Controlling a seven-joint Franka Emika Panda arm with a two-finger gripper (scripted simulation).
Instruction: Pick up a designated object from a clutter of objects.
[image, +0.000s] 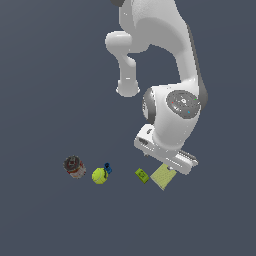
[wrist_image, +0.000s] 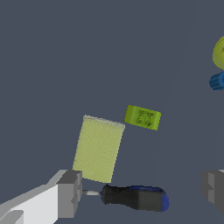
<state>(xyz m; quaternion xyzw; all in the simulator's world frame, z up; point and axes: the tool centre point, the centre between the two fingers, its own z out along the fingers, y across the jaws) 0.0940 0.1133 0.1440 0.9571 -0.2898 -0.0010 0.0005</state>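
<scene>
Arm bent downward over the desk (image: 45, 215); gripper (wrist_image: 140, 190) jaws spread wide, empty, above the pale pad (wrist_image: 98, 148) and screwdriver (wrist_image: 135, 197).

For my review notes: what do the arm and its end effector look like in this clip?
The arm is glossy white with rounded links and dark grey joint seams; one joint has a grey round cap. The end effector has a white body and blocky grey fingers. No cables or lettering visible.
</scene>
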